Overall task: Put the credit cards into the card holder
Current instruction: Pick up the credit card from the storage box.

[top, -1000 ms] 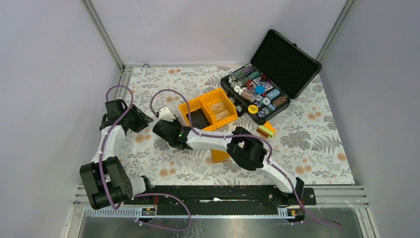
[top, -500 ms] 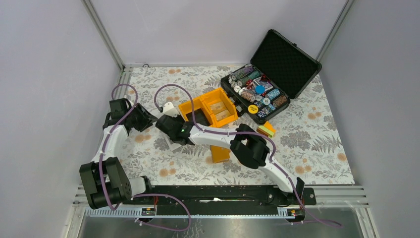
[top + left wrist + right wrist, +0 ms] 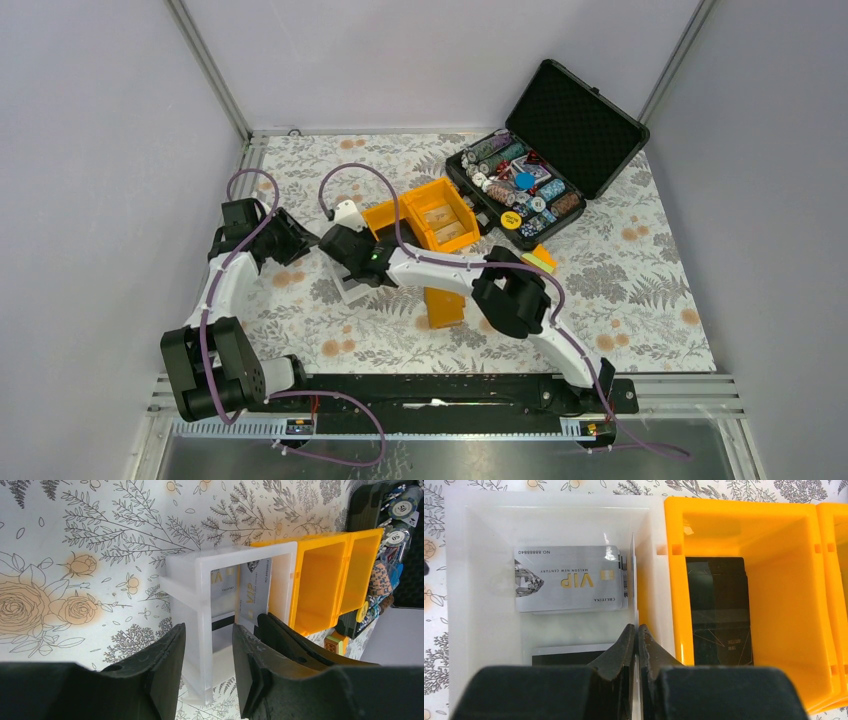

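My right gripper (image 3: 637,627) is shut on a thin credit card (image 3: 634,580), seen edge-on and standing upright inside a clear plastic bin (image 3: 484,530). A stack of silver VIP credit cards (image 3: 569,580) lies flat in that bin, and it also shows in the left wrist view (image 3: 255,587). My left gripper (image 3: 209,626) is open, with its fingers close to the clear bin's near wall (image 3: 200,565). The card holder (image 3: 443,308), a small orange wallet, lies on the table right of both grippers, under the right arm. In the top view the right gripper (image 3: 348,270) is over the bin and the left gripper (image 3: 308,246) is beside it.
An orange compartment bin (image 3: 674,580) stands against the clear bin and holds black cards (image 3: 719,610); it also shows in the top view (image 3: 420,225). An open black case (image 3: 545,150) of poker chips sits at the back right. A small coloured block (image 3: 538,262) lies near it.
The right gripper has moved a little farther back and right over the clear bin. The left gripper moved right up to the bin, then slowed.
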